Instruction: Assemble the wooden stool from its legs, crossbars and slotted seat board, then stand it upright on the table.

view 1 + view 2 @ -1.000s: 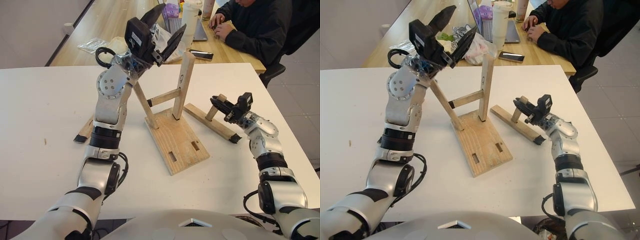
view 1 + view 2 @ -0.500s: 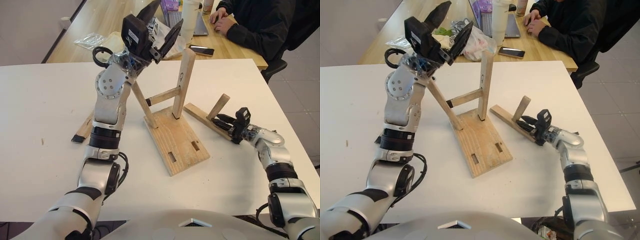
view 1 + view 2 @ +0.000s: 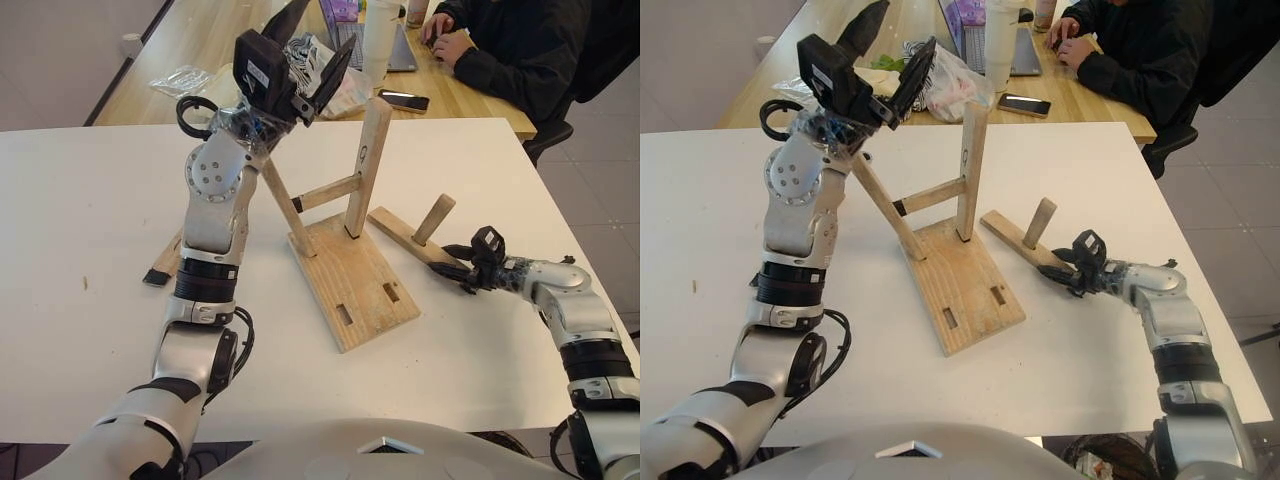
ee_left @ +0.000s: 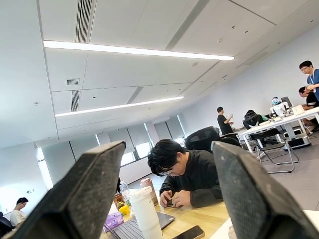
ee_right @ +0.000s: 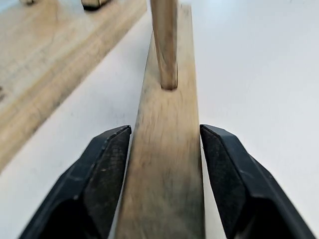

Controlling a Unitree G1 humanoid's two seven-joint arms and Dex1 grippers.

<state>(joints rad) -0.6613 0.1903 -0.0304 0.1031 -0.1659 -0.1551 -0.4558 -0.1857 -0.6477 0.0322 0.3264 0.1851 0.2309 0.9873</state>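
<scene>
1. Where the white surface [image 3: 90, 200] ran out to its left side, a loose leg [image 3: 168, 260] lay flat, well apart from the other wooden parts
2. The left jaws were raised high on their arm and spread wide, just above the top end of the slanted leg [image 3: 287, 210]
3. That slanted leg and an upright leg [image 3: 366, 170] both stood in the far end of the seat board [image 3: 360, 262], and a crossbar [image 3: 330, 192] joined them partway up
4. The seat board itself lay flat near the middle of the surface, with two open slots [image 3: 343, 313] at its near end
5. Just right of the board, a lying leg [image 3: 405, 237] rested on the surface, and a short peg [image 3: 434, 218] stuck up from it at a tilt
6. The right jaws sat low over the surface at the near end of the lying leg, closed onto it with a pad [image 5: 107, 179] pressed against each of its sides
</scene>
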